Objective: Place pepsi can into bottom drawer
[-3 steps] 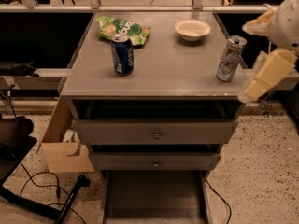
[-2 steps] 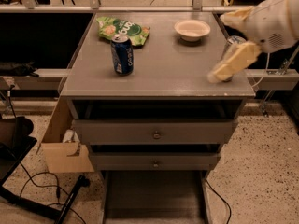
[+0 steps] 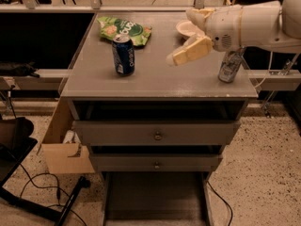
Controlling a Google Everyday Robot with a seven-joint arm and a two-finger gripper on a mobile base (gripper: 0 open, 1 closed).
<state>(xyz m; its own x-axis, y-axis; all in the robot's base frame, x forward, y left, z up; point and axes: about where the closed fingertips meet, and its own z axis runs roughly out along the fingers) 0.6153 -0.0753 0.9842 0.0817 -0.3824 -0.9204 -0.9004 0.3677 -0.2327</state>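
The pepsi can (image 3: 123,55), dark blue with white lettering and a silver top, stands upright on the left part of the grey cabinet top (image 3: 160,81). My gripper (image 3: 180,36) hangs above the middle of the cabinet top, to the right of the can and apart from it. Its cream fingers (image 3: 190,52) are spread open and hold nothing. The bottom drawer (image 3: 155,199) is pulled out below the two knobbed drawers, and its flat grey floor shows.
A green snack bag (image 3: 124,28) lies behind the pepsi can. A white bowl (image 3: 185,28) sits partly behind my gripper. A taller silver can (image 3: 229,66) stands at the right edge under my arm. A cardboard box (image 3: 63,147) and cables (image 3: 42,192) are on the floor at left.
My arm and gripper have swung left from the cabinet's right edge to above the middle of the top, closer to the pepsi can. The objects have not moved.
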